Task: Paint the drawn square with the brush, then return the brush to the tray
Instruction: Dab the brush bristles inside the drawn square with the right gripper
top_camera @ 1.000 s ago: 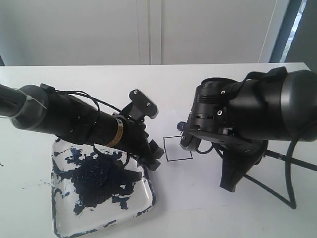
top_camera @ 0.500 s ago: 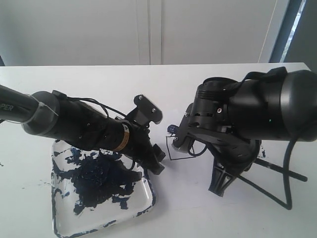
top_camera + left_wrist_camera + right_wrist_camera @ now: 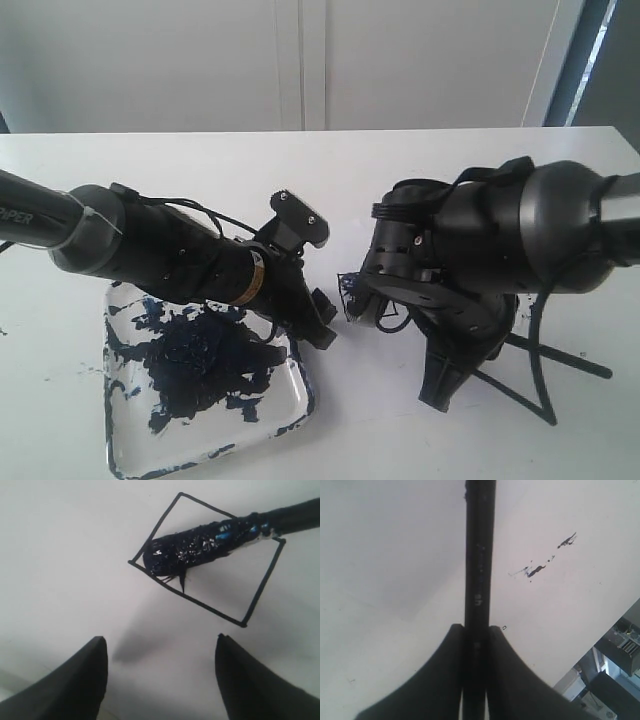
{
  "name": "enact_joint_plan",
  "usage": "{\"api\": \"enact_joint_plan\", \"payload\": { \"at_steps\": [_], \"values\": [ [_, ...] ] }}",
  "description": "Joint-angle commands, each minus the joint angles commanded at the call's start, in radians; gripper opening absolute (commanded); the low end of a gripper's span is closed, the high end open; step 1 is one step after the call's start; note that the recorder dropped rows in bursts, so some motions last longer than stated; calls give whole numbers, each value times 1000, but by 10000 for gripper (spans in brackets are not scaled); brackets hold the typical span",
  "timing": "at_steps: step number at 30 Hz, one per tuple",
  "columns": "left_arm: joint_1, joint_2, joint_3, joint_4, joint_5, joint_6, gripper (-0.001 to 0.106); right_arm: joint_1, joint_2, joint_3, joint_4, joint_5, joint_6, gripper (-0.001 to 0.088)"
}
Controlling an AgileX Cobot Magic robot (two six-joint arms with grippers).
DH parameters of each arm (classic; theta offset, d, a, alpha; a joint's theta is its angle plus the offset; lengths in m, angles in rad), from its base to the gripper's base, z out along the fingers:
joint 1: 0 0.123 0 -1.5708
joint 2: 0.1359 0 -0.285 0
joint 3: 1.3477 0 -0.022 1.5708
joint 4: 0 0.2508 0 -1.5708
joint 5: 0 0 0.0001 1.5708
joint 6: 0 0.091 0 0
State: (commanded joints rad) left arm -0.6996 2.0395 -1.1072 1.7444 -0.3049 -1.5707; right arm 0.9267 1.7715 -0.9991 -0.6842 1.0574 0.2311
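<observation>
**Exterior view.** You had the square white-clear plastic tray, blotched with dark blue-black paint, lying toward the near left corner of the white table. Your left gripper hung just beside the tray corner that faced the middle of the table. Your right gripper sat low near the middle of the table, largely hidden under its own arm. The paint-coated tip of the long thin black brush showed just beside it.

**Left wrist view.** The left gripper's two dark fingers stood wide apart over bare table with nothing between them. Just beyond them lay the small black-lined drawn square. The brush bristles lay inside the outline with their tip near one corner, and the handle ran out past the opposite corner. The rest of the inside was white. You could not tell whether the bristles pressed on the surface.

**Right wrist view.** The right gripper's fingers were clamped on the brush handle, which ran straight out from between them. A few dark paint specks marked the table beside the handle.
</observation>
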Motion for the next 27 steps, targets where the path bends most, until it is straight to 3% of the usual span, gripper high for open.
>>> {"api": "enact_joint_plan", "payload": {
  "at_steps": [27],
  "values": [
    [0, 0, 0, 0, -2, -24, 659, -12, 44, 0, -110, 131, 35, 0]
  ]
}}
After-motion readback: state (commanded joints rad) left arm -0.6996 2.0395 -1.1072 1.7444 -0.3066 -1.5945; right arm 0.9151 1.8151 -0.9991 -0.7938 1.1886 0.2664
